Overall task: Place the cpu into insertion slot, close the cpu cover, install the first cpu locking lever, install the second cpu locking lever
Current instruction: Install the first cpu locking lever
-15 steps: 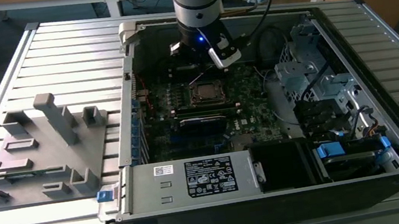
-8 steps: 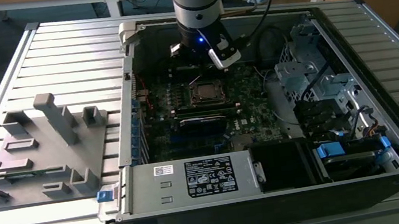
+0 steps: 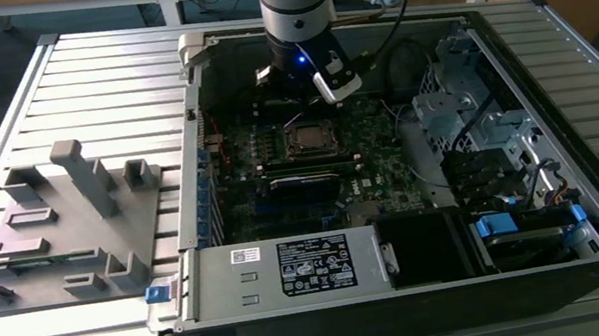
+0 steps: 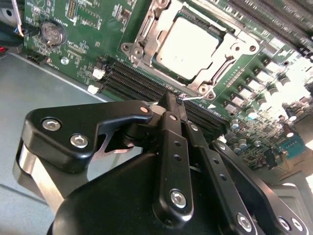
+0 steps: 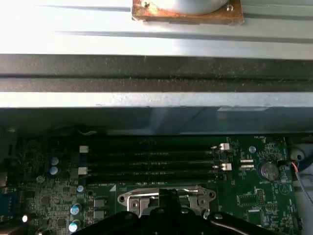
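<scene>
Right now the black 2-finger gripper (image 4: 174,100) hangs low inside the open black PC case (image 3: 583,209), jaws pressed together w/ no gap at the tips. In the second wrist view a thin silver wire lever (image 4: 193,98) runs off right at those tips; can't tell if it's pinched or just touching.

The cpu (image 4: 188,46), a flat square chip w/ dull silver-grey top, sits in the insertion slot (image 4: 200,18), the square black socket on the dark green motherboard (image 4: 73,29). The cpu cover (image 4: 226,58), a thin silver-grey metal frame w/ cut-out middle, lies flat around the chip.

4 long black memory slots (image 5: 151,161) run btwn the socket and the case wall, and the fingertips stand over the slots nearest the socket. A round silver coin battery (image 4: 51,32) sits further along the board, and small silver capacitors (image 4: 244,117) cluster by the socket's other side.

In the exterior view the arm's grey wrist and cables come down from above. A silver power supply box (image 3: 289,269) fills the case's near edge, and a grey metal drive cage (image 3: 466,111) stands at the exterior view's right. The case rests on a slatted metal table (image 3: 91,82). A grey plastic fixture w/ upright posts (image 3: 52,226) sits beside the case, at the exterior view's left.
</scene>
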Motion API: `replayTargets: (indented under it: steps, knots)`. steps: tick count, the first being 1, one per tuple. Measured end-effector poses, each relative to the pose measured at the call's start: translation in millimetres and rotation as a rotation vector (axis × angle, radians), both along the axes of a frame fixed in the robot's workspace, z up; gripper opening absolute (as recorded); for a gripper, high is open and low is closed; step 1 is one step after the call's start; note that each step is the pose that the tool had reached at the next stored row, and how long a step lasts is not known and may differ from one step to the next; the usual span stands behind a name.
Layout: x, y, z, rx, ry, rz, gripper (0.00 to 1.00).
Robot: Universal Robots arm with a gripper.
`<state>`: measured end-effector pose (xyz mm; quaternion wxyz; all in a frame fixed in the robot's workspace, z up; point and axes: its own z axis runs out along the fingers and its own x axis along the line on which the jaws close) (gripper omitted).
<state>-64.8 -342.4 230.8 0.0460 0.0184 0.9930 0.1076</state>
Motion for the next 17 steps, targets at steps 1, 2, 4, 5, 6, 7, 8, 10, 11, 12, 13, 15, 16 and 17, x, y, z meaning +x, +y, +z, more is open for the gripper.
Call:
replayTargets:
  steps: [1, 2, 4, 5, 6, 7, 8, 10, 11, 12, 13, 15, 16, 17]
  knots:
    - [0.0, 0.0, 0.0, -0.001, 0.0, 0.0, 0.1]
    - [0.0, 0.0, 0.0, -0.0011, 0.0, 0.0, 0.1]
    - [0.0, 0.0, 0.0, -0.0015, 0.0, 0.0, 0.1]
    - [0.0, 0.0, 0.0, -0.0015, 0.0, 0.0, 0.1]
    - [0.0, 0.0, 0.0, -0.0014, 0.0, 0.0, 0.1]
    - [0.0, 0.0, 0.0, -0.0015, 0.0, 0.0, 0.1]
    - [0.0, 0.0, 0.0, -0.0015, 0.0, 0.0, 0.1]
    - [0.0, 0.0, 0.0, -0.0015, 0.0, 0.0, 0.1]
    - [0.0, 0.0, 0.0, -0.0015, 0.0, 0.0, 0.1]
    - [0.0, 0.0, 0.0, -0.0017, 0.0, 0.0, 0.1]
    - [0.0, 0.0, 0.0, -0.0022, -0.0004, 0.0, 0.1]
    - [0.0, 0.5, 0.0, -0.0045, -0.0013, 0.0, 0.1]
    - [0.0, 1.9, 0.0, -0.0068, -0.002, 0.0, 0.1]
    - [0.0, 3.6, -0.1, -0.0073, -0.0027, 0.0, 0.1]
